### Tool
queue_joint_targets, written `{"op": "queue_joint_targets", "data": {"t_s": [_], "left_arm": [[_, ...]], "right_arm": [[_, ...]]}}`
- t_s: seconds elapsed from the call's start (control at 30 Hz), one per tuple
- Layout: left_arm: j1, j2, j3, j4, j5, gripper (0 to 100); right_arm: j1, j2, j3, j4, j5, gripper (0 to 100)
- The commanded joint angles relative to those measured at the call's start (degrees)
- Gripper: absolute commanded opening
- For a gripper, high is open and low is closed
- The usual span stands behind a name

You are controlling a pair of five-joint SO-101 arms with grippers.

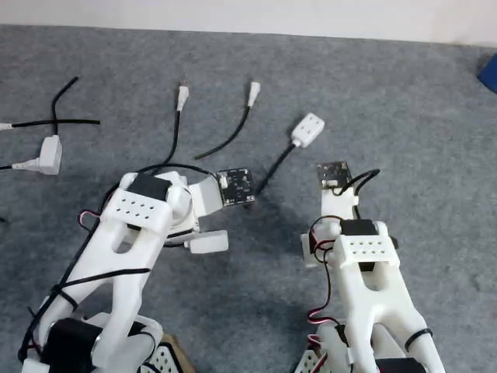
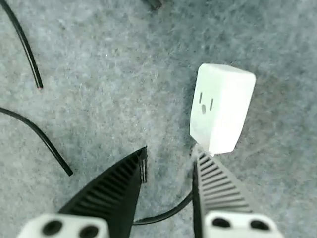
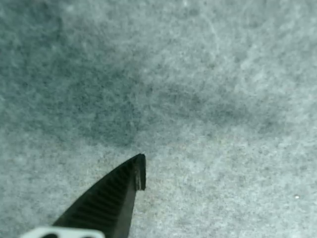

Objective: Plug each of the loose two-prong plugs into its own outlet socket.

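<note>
The left gripper (image 2: 171, 158) is partly open: its two dark ribbed fingers (image 2: 116, 191) stand a little apart and hold nothing. A black cord (image 2: 163, 215) crosses the grey felt (image 2: 99, 89) in the gap between them. It runs under one finger toward the outlet socket (image 2: 223, 106).

That socket is a white rounded block standing on its edge, its face turned to the left with two short slots and a round hole below them. Its long axis runs away from the gripper, leaning slightly to one side. It lies beyond the fingertips and off to one side of the gap, its near end right at one finger's tip — whether the two touch, I cannot tell.

The right gripper (image 3: 183, 173) hangs over the felt. Nothing is closed against its dark finger (image 3: 121, 196), so the jaws stand apart and grip nothing.

In the high view the socket lies right beside the left gripper, cord end toward the gripper and free end pointing away. Farther off lie two white plugs (image 1: 183, 96) (image 1: 253, 93) on black cords, well apart from the socket, heads pointing away. Off to the left side lies another white block (image 1: 48, 154) — also on a cord.
</note>
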Motion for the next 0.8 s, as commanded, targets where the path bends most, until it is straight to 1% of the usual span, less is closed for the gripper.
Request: {"op": "queue_joint_targets", "data": {"t_s": [0.0,0.07,0.13,0.27,0.4,0.47,0.63,0.77], "left_arm": [[0.0,-0.5,-2.2,0.3,-0.1,15],[1.4,-0.6,-2.4,4.0,0.1,15],[2.9,-0.6,-2.8,7.5,3.2,15],[6.5,-0.6,-2.2,10.2,6.9,15],[11.2,-0.6,1.7,9.1,9.3,15],[12.3,-0.5,3.6,6.4,9.9,15],[12.4,0.0,7.1,1.0,10.1,15],[10.1,0.0,7.0,0.2,9.6,15]], "right_arm": [[-0.4,-1.2,-0.3,-0.8,0.7,56.8],[-0.4,-1.2,-0.3,-0.8,0.7,56.8],[-0.4,-1.2,-0.3,-0.8,0.7,56.8],[-0.4,-1.2,-0.3,-0.8,0.7,56.8],[-0.4,-1.2,-0.3,-0.8,0.7,56.8],[-0.4,-1.2,-0.3,-0.8,0.7,56.8],[-0.4,-1.2,-0.3,-0.7,0.7,56.8],[-0.4,-1.2,-0.3,-0.7,0.7,56.8]]}}
